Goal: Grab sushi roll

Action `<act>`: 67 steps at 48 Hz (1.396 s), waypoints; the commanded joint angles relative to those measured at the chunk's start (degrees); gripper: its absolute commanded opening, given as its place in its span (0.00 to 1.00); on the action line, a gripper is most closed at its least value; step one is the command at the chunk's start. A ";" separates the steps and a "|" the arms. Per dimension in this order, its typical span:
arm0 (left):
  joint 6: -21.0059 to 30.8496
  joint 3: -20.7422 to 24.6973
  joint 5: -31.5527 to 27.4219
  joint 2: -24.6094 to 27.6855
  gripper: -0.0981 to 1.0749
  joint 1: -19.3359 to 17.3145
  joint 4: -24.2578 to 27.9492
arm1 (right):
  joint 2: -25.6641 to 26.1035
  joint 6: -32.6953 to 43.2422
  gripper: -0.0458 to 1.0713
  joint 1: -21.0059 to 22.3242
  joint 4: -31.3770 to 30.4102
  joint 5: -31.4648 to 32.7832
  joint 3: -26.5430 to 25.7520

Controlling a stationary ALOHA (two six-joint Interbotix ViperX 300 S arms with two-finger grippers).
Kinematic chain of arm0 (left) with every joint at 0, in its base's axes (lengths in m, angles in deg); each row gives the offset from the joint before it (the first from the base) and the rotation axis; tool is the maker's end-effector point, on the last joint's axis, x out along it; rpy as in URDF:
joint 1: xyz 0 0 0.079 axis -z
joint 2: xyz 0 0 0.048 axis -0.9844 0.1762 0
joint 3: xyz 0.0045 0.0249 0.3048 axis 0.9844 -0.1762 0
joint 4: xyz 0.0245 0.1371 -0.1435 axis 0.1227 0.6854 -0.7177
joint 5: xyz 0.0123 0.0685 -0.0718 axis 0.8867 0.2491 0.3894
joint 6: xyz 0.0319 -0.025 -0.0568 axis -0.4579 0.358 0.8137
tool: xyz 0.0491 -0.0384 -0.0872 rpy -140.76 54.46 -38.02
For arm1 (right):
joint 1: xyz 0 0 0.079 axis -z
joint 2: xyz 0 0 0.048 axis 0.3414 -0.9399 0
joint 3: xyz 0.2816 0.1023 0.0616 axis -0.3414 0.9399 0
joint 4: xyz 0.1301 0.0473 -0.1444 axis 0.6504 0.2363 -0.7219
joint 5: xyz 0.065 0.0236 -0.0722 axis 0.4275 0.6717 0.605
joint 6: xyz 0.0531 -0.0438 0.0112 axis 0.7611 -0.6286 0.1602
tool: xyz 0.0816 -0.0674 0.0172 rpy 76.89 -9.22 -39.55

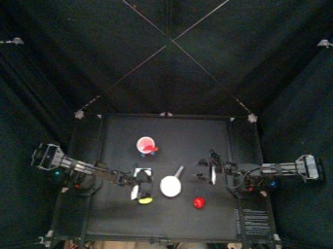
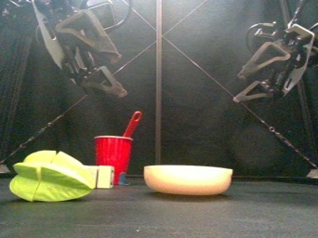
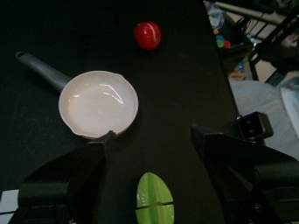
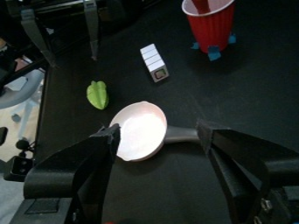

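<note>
Right wrist view shows the small white stubby sushi roll [image 4: 155, 63] lying at twelve o'clock of the white round dish [image 4: 138, 129], untouched, so the approach is in hand: both grippers' jaws gape wide and empty and must descend over it.

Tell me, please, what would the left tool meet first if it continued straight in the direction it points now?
Probably the white dish. The open left tool points down at the table, with the dish just ahead and the yellow-green lump between its jaws, nearer the camera. Depth is unclear, so this is a judgement.
</note>
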 commanded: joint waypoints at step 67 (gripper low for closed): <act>-22.41 -4.04 -11.34 5.89 0.93 -14.33 2.81 | -6.94 0.00 0.93 2.20 -4.22 -0.62 -3.08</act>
